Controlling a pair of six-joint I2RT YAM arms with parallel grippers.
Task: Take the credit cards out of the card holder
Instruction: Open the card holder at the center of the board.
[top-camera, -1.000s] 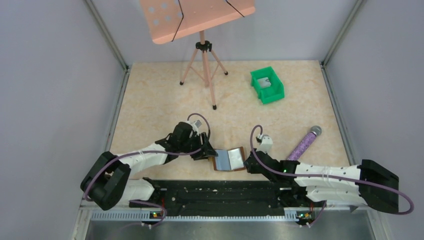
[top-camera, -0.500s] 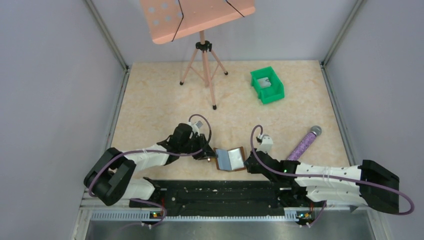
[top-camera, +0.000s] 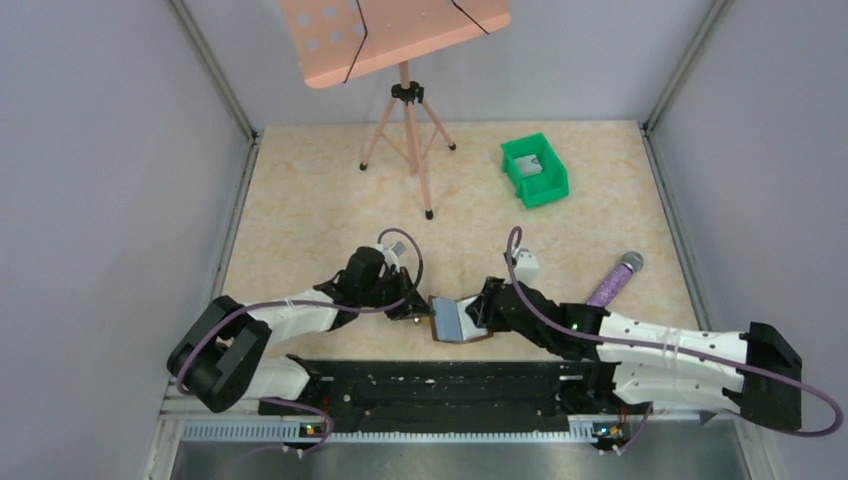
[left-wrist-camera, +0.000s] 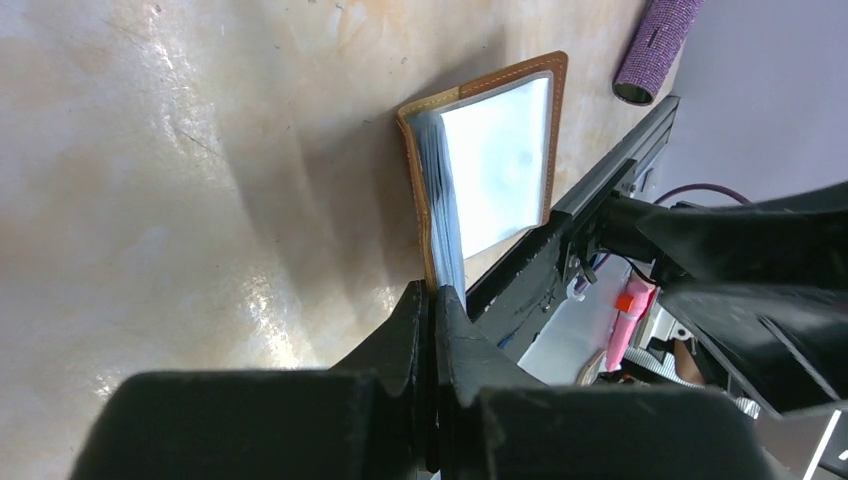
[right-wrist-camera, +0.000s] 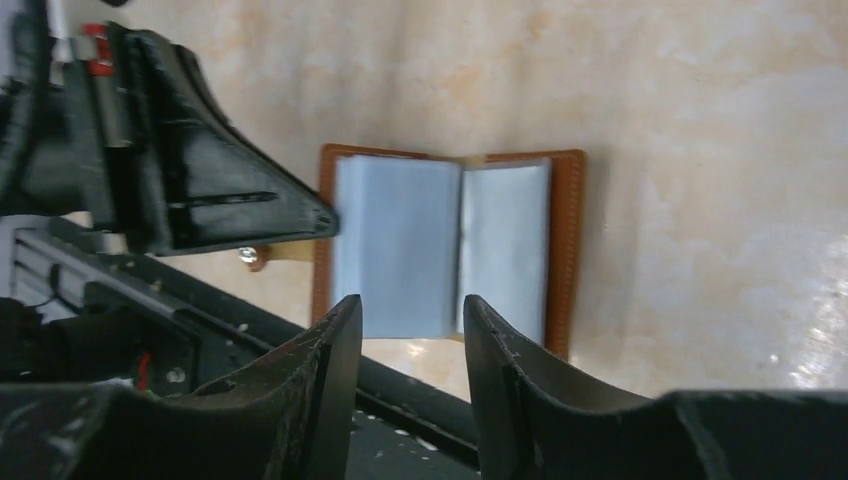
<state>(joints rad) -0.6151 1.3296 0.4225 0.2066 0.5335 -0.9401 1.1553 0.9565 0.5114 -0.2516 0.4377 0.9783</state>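
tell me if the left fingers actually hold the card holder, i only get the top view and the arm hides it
Observer: Left wrist view shows the left fingers shut on the card holder, at its cover edge.
Operator: and the right ones
Observer: Right wrist view shows the right fingers open over it, with one blue-grey panel showing in the gap between them.

Left arm (top-camera: 290, 315), right arm (top-camera: 660, 350): white shells, black joints and shoulders, looping purple cables (top-camera: 515, 262), black tapered pincer fingers (right-wrist-camera: 330, 390); small green light (top-camera: 572, 325) on right arm.
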